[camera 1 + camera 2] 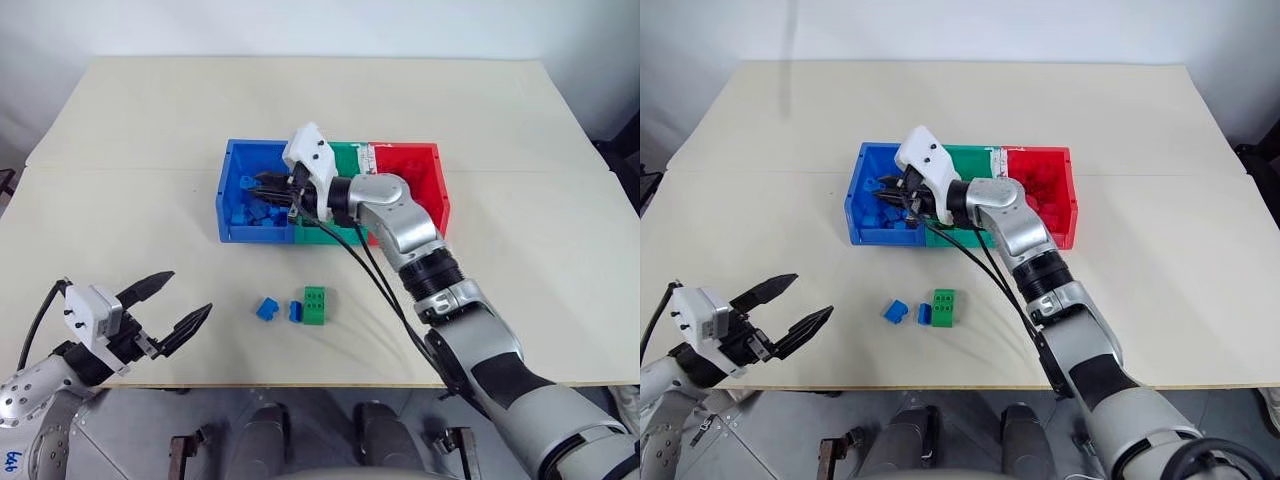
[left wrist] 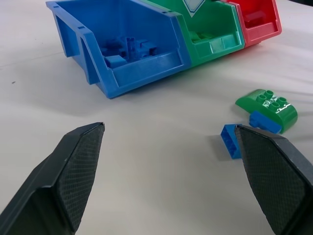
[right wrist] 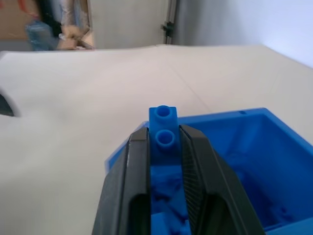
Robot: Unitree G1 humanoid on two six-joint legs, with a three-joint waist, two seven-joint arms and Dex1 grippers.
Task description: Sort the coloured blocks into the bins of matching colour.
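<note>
Brick, small, blue studded plastic point(image 3: 164, 131), sits pinched between the two black fingers of the right gripper point(image 1: 268, 189), which are closed on its sides, studs showing; it hangs over the blue open-topped plastic bin point(image 1: 232, 190), with more blue bricks lying inside. Green bin point(image 1: 345, 155) adjoins the blue bin, red bin point(image 1: 415, 165) beyond that. On the beige table point(image 1: 150, 130), nearer the robot than the blue bin: two small blue bricks point(image 1: 266, 309) point(image 1: 296, 311), the second touching a green rectangular brick point(image 1: 315, 305). Left gripper point(image 1: 172, 308) hovers well apart from the blue bin, fingers spread wide, holding nothing.
</note>
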